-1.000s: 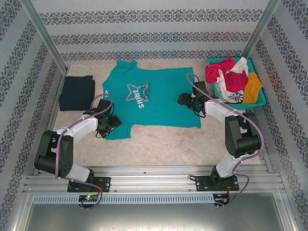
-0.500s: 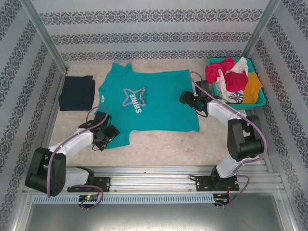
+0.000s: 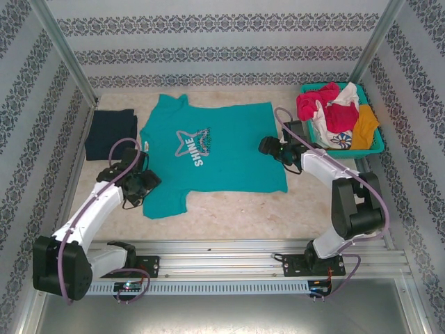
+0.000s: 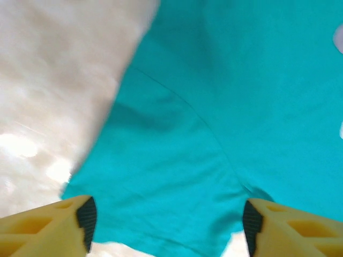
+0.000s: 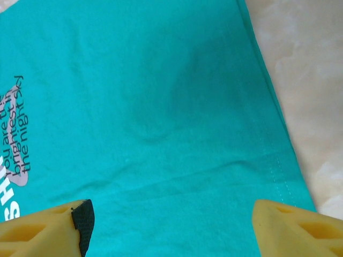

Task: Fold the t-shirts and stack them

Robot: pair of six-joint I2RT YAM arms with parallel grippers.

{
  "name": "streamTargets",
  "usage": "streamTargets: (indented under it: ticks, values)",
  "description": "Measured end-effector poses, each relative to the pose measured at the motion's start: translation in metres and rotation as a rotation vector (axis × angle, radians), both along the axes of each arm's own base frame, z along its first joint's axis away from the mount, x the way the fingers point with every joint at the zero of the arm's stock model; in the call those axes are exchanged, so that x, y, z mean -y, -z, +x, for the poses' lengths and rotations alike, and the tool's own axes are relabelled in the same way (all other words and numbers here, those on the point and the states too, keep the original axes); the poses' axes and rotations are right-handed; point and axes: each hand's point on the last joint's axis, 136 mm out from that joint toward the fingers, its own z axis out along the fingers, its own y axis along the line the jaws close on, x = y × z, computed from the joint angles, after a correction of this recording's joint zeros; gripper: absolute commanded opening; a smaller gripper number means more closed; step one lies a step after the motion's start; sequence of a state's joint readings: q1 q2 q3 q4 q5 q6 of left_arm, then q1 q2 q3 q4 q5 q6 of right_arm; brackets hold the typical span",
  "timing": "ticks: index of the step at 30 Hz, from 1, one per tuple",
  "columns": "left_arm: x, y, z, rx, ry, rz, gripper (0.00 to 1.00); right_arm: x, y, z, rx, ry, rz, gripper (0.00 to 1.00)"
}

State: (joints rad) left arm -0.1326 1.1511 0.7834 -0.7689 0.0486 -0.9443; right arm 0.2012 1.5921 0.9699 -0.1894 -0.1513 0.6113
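A teal t-shirt (image 3: 222,156) with a star and "SHINE" print lies spread flat mid-table. My left gripper (image 3: 144,184) hovers at its near-left sleeve. In the left wrist view the sleeve (image 4: 161,182) lies under the left gripper (image 4: 167,224), whose jaws are open and hold nothing. My right gripper (image 3: 267,146) is over the shirt's right hem side, and in the right wrist view the right gripper (image 5: 171,220) is open above flat teal cloth (image 5: 161,107). A folded dark navy t-shirt (image 3: 111,133) rests at the far left.
A teal lattice basket (image 3: 376,148) at the back right holds magenta (image 3: 313,101), white (image 3: 327,129) and orange (image 3: 366,125) shirts. Patterned walls close in the table on three sides. Bare tabletop (image 3: 229,209) runs along the near edge.
My left arm swung out to the left and its gripper slid left along the sleeve. The teal shirt shifted slightly left. The right gripper barely moved.
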Motion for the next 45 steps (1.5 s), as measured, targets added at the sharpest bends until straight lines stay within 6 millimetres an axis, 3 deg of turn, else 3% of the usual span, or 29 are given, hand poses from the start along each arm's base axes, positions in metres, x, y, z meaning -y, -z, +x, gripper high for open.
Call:
streamTargets:
  ticks: [5, 13, 22, 28, 33, 35, 38, 41, 45]
  values:
    - [-0.017, 0.024, -0.007, -0.112, 0.028, 0.04, 0.57, 0.002, 0.01, -0.011, -0.03, 0.012, 0.003, 0.78]
    - [-0.02, 0.057, -0.013, -0.193, 0.057, -0.003, 0.44, 0.003, 0.006, -0.012, -0.024, 0.015, 0.007, 0.78]
    - [-0.015, 0.071, 0.002, -0.169, 0.075, -0.047, 0.38, 0.001, 0.006, -0.013, -0.024, 0.011, 0.007, 0.78]
    - [-0.016, 0.076, 0.001, -0.176, 0.071, -0.051, 0.24, -0.002, 0.006, -0.014, -0.025, 0.004, 0.007, 0.78]
    - [-0.021, 0.078, -0.003, -0.19, 0.064, -0.035, 0.0, -0.004, 0.005, -0.017, -0.028, -0.002, 0.006, 0.78]
    - [-0.02, 0.076, -0.003, -0.182, 0.062, -0.042, 0.0, -0.004, 0.002, -0.018, -0.025, -0.005, 0.006, 0.78]
    - [-0.019, 0.076, -0.002, -0.177, 0.063, -0.046, 0.0, -0.004, -0.001, -0.029, -0.025, 0.0, -0.001, 0.77]
    - [-0.017, 0.074, -0.001, -0.162, 0.068, -0.058, 0.0, 0.002, -0.003, -0.055, -0.04, 0.033, -0.02, 0.76]
    - [-0.014, 0.069, 0.002, -0.134, 0.073, -0.072, 0.0, 0.026, 0.006, -0.098, -0.094, 0.132, -0.03, 0.7]
